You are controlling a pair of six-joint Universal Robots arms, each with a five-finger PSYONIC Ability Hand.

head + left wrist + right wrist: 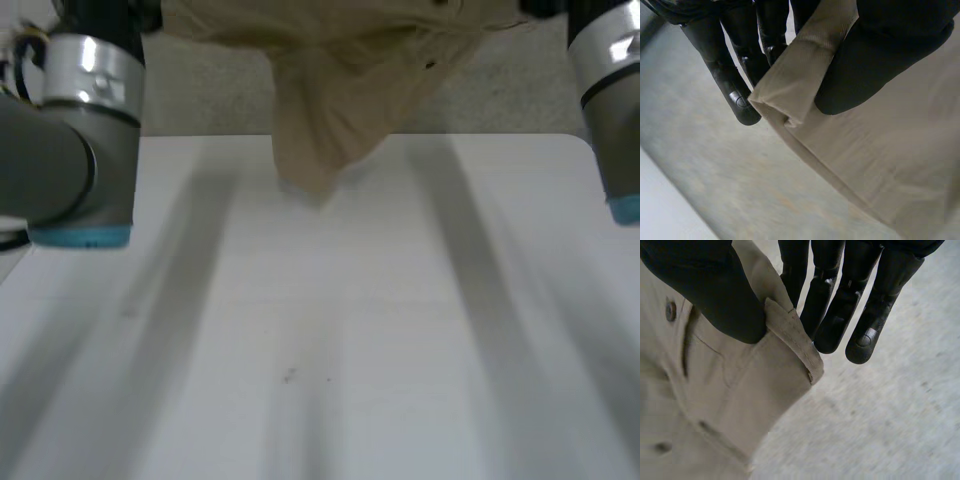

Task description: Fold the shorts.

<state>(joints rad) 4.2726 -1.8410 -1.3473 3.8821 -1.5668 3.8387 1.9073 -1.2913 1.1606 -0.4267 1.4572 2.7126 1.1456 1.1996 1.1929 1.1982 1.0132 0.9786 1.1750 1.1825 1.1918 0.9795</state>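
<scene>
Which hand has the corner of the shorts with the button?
The right hand: its thumb pins a corner of the shorts beside a round button. The left hand pinches a plain folded corner.

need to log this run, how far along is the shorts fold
Done: the shorts are off the table, hanging bunched above its far edge. In hand: the left hand pinches one hemmed corner between thumb and fingers; the right hand pinches another corner beside a button. Left: no fold is made yet, so spreading them flat and folding all remain.
</scene>
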